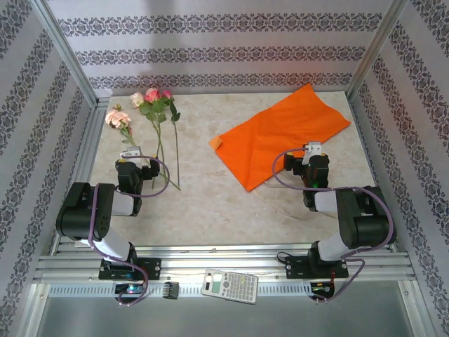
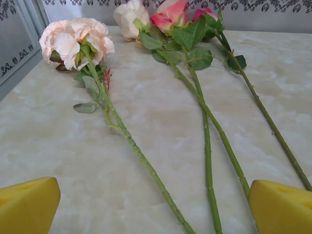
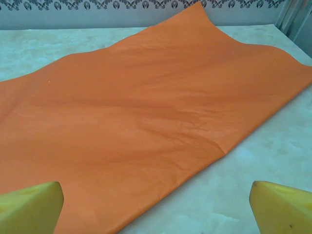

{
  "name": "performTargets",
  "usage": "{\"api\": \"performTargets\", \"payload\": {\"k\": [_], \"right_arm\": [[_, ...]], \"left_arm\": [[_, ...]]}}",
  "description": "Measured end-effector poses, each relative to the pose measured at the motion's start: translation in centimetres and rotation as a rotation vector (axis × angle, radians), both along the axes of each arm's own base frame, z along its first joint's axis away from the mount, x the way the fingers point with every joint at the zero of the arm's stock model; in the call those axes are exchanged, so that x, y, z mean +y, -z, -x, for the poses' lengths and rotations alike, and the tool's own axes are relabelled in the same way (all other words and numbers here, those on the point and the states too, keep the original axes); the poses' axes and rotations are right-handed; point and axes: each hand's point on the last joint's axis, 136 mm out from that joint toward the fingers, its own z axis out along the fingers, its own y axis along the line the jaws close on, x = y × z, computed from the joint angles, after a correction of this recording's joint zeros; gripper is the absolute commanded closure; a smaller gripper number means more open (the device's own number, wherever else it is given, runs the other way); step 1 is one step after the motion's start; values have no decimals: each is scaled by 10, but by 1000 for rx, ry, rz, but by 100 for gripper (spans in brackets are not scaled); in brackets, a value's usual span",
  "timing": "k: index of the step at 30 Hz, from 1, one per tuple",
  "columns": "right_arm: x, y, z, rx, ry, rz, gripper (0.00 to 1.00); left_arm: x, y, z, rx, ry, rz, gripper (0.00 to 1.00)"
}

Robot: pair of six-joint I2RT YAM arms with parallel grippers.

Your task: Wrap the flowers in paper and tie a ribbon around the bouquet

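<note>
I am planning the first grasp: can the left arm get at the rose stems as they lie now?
Probably yes. The left gripper is open, and the rose stems lie on the table right before it, with nothing between.

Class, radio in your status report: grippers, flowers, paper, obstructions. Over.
Left gripper open, facing loose long-stemmed pink and cream roses. Right gripper open at edge of flat creased orange paper sheet. Nothing wrapped; nothing seen blocking.
</note>
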Motion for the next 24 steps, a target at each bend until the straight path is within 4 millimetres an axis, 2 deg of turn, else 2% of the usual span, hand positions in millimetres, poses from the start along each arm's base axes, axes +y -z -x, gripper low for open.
{"api": "performTargets", "payload": {"k": [24], "right_arm": [[0,0,0,0,0,0,2]], "left_arm": [[0,-3,-2,-6,0,0,1]]}}
